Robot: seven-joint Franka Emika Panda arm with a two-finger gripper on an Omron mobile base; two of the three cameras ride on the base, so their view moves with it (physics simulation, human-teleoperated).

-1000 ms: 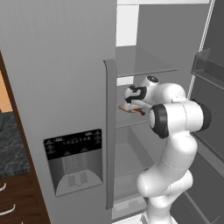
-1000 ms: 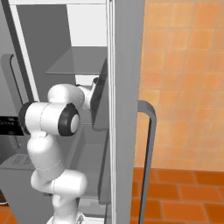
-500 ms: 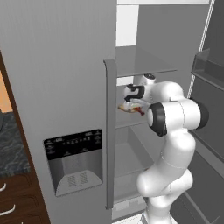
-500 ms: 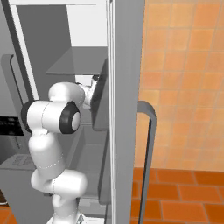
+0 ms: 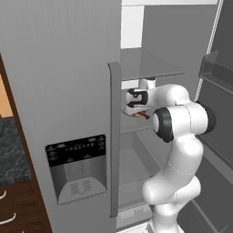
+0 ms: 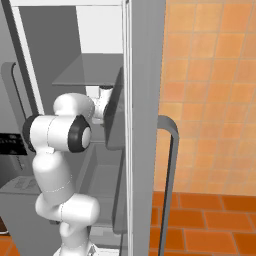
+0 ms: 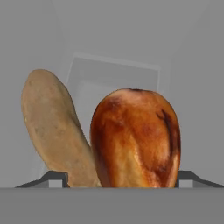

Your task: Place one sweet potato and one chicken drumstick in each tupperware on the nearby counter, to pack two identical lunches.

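In the hand view a glossy brown chicken drumstick (image 7: 135, 138) stands close in front of me, with a tan sweet potato (image 7: 52, 131) leaning against its left side. My gripper (image 7: 118, 179) is open, and its two dark fingertips (image 7: 57, 178) flank both foods at the bottom. From the left base view the gripper (image 5: 134, 107) points down at the food (image 5: 136, 113) on a fridge shelf (image 5: 150, 68). The hand (image 6: 102, 102) is in plain view there, just right of the closed fridge door. A strip of the counter (image 5: 11, 157) lies at the far left. The tupperware is out of view.
The closed grey fridge door with a long handle (image 5: 113, 136) and dispenser panel (image 5: 77, 166) stands left of the arm. The open door (image 6: 145, 125) with its bins is on the right. Brown drawers (image 5: 13, 214) sit under the counter. An orange tiled wall (image 6: 210, 100) rises beyond.
The hand has edged slightly left and down over the food on the shelf. The fridge and doors have stayed put.
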